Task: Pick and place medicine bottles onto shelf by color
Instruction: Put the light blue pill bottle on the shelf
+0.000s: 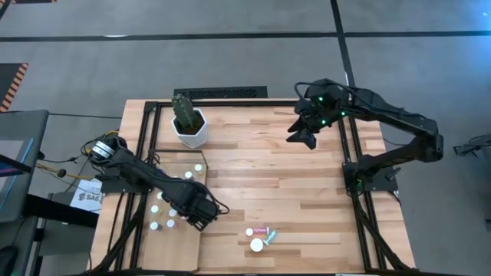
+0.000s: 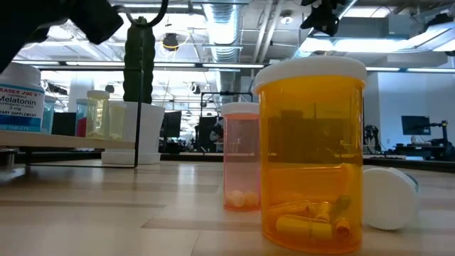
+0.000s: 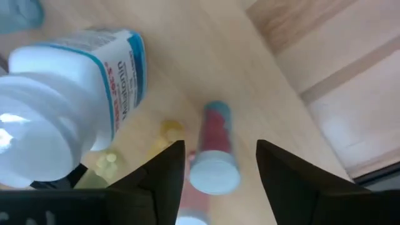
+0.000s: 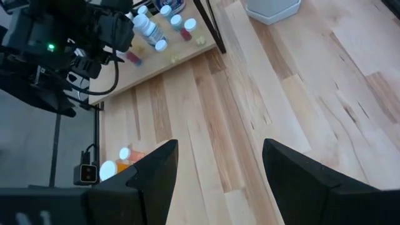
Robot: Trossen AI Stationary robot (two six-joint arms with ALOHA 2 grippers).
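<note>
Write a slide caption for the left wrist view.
Left hand open above a pink bottle standing on the shelf.

Left gripper (image 1: 201, 217) hemmed in: medicine bottles (image 1: 163, 215) crowd the shelf (image 1: 175, 245) just beside it. Right gripper (image 1: 304, 138) has bare tabletop (image 1: 261, 176) below; plant pot (image 1: 189, 130) well apart.

Bright even overhead lighting; soft shadows; left wrist view blurred; ceiling lamps (image 2: 170, 41) glare.
</note>
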